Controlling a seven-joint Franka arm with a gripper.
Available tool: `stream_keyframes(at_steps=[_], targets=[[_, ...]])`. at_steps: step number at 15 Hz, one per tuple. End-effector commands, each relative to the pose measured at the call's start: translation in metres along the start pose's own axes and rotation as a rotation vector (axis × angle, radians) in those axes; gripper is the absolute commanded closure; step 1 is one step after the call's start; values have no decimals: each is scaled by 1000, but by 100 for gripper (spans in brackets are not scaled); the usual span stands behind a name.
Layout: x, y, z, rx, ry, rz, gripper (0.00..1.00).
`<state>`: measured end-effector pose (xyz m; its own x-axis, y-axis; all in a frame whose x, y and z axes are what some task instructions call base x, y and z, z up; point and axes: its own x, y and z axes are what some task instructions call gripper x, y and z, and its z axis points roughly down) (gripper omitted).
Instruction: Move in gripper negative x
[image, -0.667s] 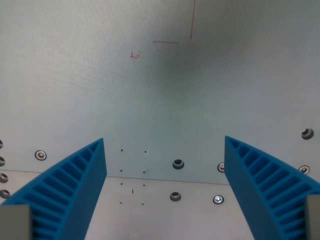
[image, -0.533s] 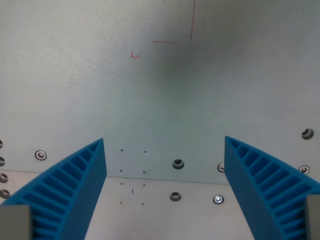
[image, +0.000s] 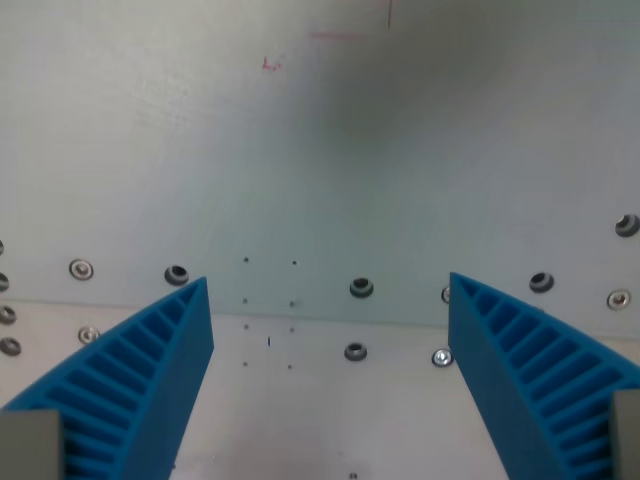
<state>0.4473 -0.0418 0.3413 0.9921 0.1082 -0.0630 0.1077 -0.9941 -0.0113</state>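
Note:
My gripper (image: 330, 295) is open, with nothing between its two blue ribbed fingers. One finger (image: 130, 385) fills the wrist view's lower left, the other (image: 540, 385) the lower right. Below them lies a pale grey-green metal plate (image: 320, 180) with faint red pen marks (image: 330, 36) near the top edge. No other object lies between or under the fingers.
A seam crosses the plate at about two thirds down, where a lighter panel (image: 320, 410) begins. Bolts and screw heads sit along this seam, among them one dark bolt (image: 361, 288) and another (image: 355, 351). Small drill holes (image: 270, 300) cluster near the middle.
The whole scene has shifted upward in the view, so the camera has moved. The red marks now sit at the top edge and more of the lighter panel shows. The fingers keep the same spread.

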Motion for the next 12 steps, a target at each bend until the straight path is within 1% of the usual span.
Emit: stream_keyframes(at_steps=[1,12], targets=[[-29,1,-3,-12,61,-6,0],[-84,2,0,-12,61,-6,0]])
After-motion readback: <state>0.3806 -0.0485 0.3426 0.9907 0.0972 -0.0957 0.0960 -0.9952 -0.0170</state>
